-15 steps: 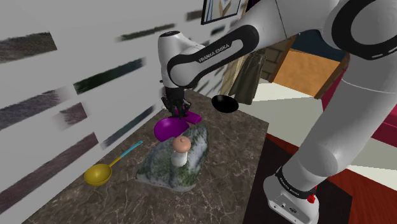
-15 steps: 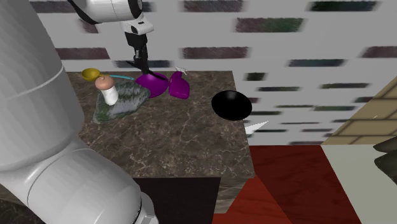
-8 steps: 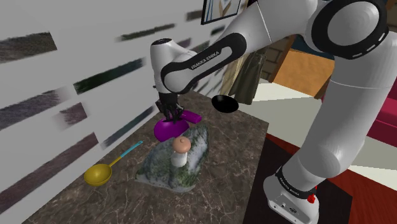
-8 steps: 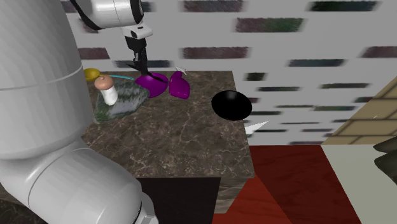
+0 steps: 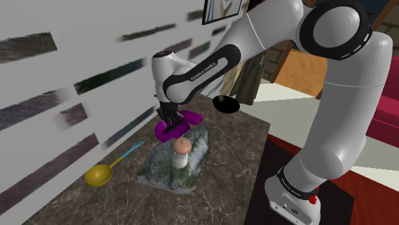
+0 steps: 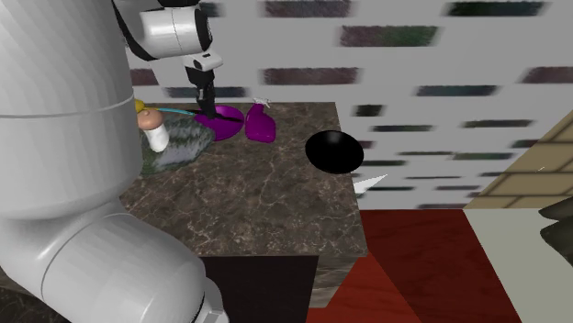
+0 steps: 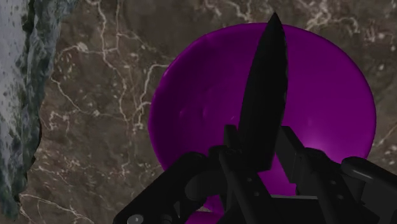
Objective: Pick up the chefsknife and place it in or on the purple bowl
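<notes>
In the shoulder view, the gripper point(image 5: 168, 119) is hanging just above the glossy purple bowl point(image 5: 163, 135), which is sitting on the brown veined-marble tabletop point(image 5: 224, 160) beside a mottled grey-green rock slab point(image 5: 195, 147). In the second exterior view, the gripper is pointing down over that bowl, near the wall. In the wrist view, the fingers point(image 7: 296, 159) are clamping the handle end of the black chefsknife point(image 7: 264, 95), its long tapering blade running straight away from them across the bowl's round hollow, so a release here is likely landing it inside.

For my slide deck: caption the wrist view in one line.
End effector clasps a black knife over the purple bowl on a dark marbled counter.
</notes>
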